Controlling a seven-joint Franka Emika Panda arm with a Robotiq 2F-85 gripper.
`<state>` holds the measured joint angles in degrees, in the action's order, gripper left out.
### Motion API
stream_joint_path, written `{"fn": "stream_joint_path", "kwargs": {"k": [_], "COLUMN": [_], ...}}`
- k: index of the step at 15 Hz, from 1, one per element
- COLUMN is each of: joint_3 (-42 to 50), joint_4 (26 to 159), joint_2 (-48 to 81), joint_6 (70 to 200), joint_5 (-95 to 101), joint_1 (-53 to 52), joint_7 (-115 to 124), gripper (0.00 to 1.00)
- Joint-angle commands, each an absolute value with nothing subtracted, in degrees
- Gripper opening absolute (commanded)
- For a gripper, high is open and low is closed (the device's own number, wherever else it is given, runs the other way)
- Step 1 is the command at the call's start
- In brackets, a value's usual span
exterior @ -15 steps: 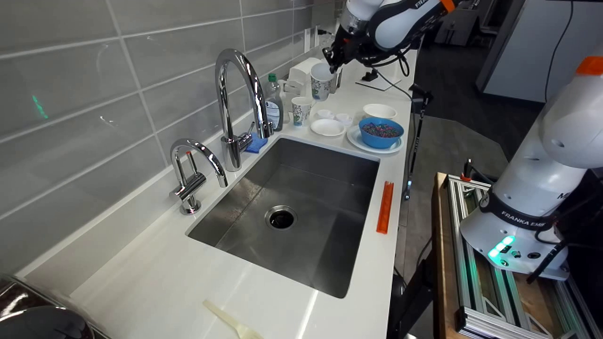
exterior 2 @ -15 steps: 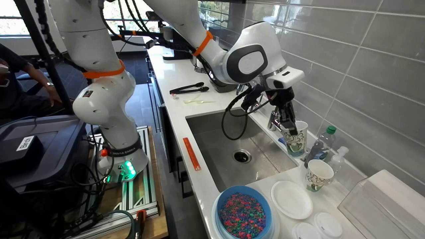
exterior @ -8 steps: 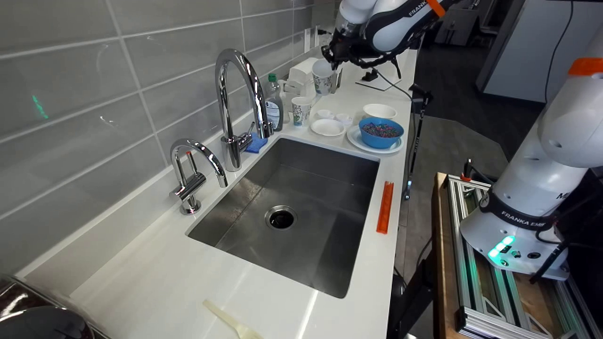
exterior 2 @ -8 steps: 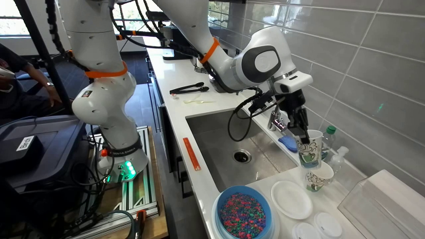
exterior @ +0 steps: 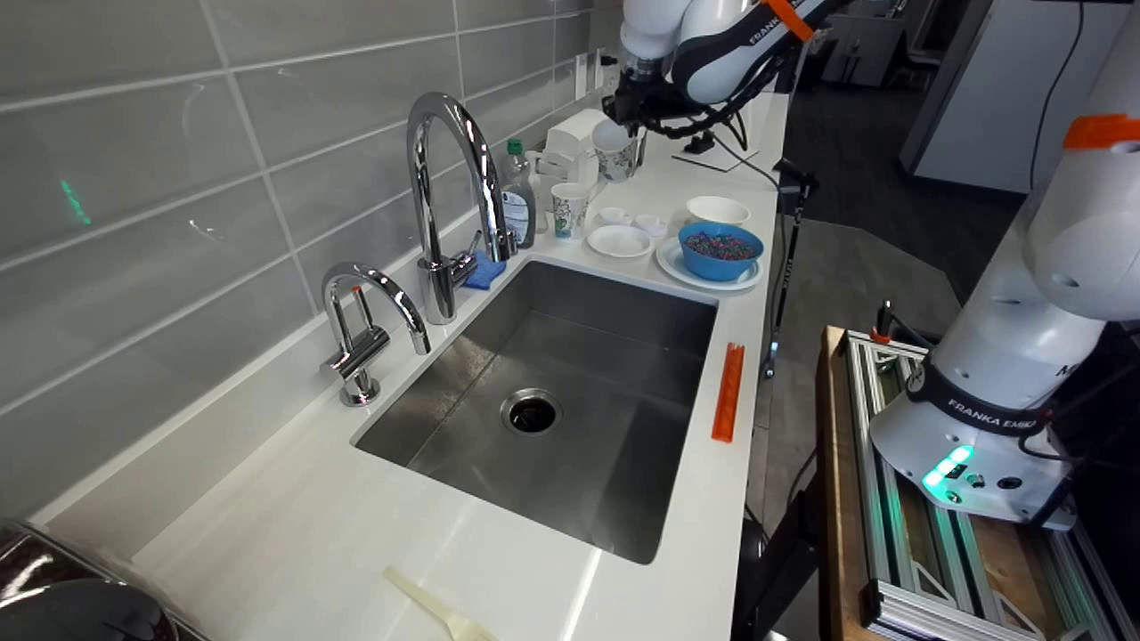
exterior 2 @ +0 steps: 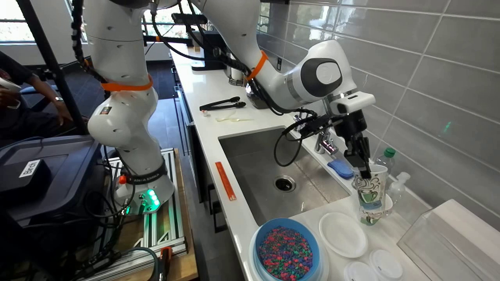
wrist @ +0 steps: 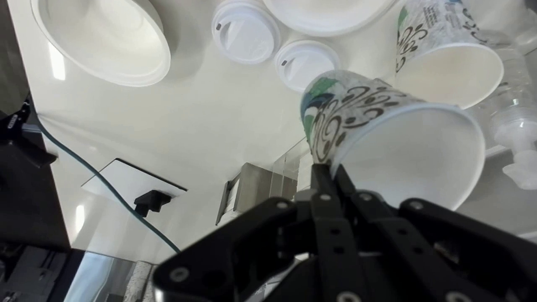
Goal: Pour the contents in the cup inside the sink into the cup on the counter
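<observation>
My gripper [exterior 2: 365, 174] is shut on the wall of a patterned paper cup [exterior 2: 371, 191] and holds it above the counter, near upright with a slight tilt. In the wrist view my fingertips [wrist: 331, 170] pinch the rim of this held cup [wrist: 352, 105]; its inside looks white and I see no contents. The counter cup [exterior: 570, 214], of the same pattern, stands upright beyond the sink [exterior: 606, 374]. In an exterior view the held cup partly hides the counter cup [exterior 2: 369, 221]. In the wrist view the counter cup [wrist: 449, 73] is right beside it; its visible inside is white.
A blue bowl [exterior: 717, 267] of coloured bits sits on a plate at the counter's edge. A white plate [exterior 2: 343, 234], two lids [wrist: 308, 63] and a white bowl [wrist: 105, 42] lie nearby. A green-capped bottle [exterior: 517, 200], soap dispenser [exterior 2: 397, 189] and tall faucet [exterior: 485, 169] stand along the tiled wall.
The arm has carried the held cup away from the faucet, right and down in an exterior view, until it overlaps the counter cup there. The held cup has tilted slightly. The grip is unchanged.
</observation>
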<state>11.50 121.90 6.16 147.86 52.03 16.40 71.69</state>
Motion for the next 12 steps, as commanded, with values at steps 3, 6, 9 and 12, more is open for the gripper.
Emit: {"fn": "stream_joint_path", "kwargs": {"k": [3, 6, 9, 12], "joint_3": [13.4, 13.9, 14.5, 14.6], "joint_4": [120.5, 119.1, 117.8, 117.0], "joint_2": [7.4, 8.3, 9.4, 10.2], "joint_6": [147.0, 145.2, 143.5, 141.6], "joint_5": [51.9, 54.6, 56.2, 57.5], "joint_1": [14.2, 13.6, 12.6, 11.9], "joint_7": [72.4, 76.3, 80.4, 82.7], "gripper": [0.04, 0.01, 0.01, 0.01]}}
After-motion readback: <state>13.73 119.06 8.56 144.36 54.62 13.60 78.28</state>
